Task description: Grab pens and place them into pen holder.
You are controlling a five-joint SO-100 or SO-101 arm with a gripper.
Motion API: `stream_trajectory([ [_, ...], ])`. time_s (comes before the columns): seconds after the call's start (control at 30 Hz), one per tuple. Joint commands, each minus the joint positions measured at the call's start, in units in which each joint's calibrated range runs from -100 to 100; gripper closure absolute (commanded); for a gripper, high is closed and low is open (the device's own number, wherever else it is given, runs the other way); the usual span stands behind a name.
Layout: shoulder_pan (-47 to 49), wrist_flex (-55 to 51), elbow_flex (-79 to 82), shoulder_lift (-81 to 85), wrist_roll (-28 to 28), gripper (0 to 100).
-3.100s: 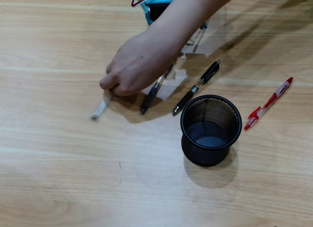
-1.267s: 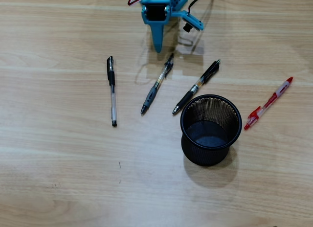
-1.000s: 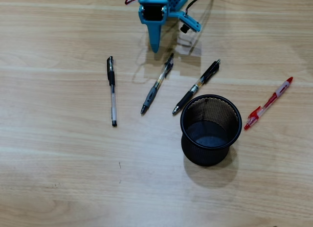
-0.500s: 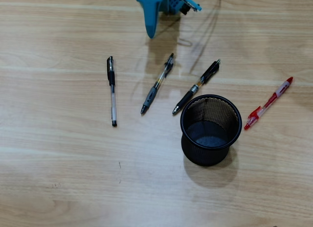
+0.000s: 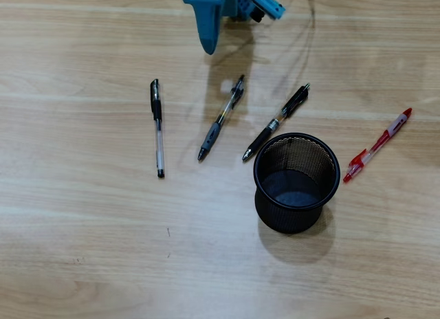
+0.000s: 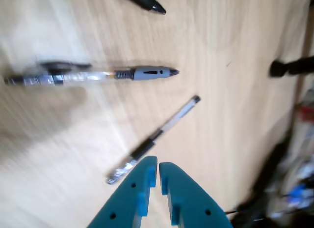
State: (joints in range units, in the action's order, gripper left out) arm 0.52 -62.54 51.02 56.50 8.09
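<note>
On the light wood-grain table [image 5: 82, 250], four pens lie loose: a black-capped clear pen [image 5: 157, 128], a grey-grip pen [image 5: 221, 119], a black pen [image 5: 276, 122] near the mesh pen holder [image 5: 296, 182], and a red-and-clear pen [image 5: 378, 145]. The teal gripper [image 6: 158, 165] hovers empty, jaws nearly together.

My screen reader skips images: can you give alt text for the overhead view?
Four pens lie apart on a wooden table: a black-and-clear pen, a grey-grip pen, a black pen and a red pen. An empty mesh pen holder stands upright; the blue gripper hangs at the top edge.
</note>
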Motion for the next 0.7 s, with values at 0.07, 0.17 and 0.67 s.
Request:
stream_trajectory([
  [0.07,-5.7,-0.1,-10.2,-14.1,17.0,98],
  [0.17,-6.9,0.3,-12.8,-17.8,18.6,98],
  [0.67,-14.7,-12.7,-35.9,-41.7,25.9,97],
])
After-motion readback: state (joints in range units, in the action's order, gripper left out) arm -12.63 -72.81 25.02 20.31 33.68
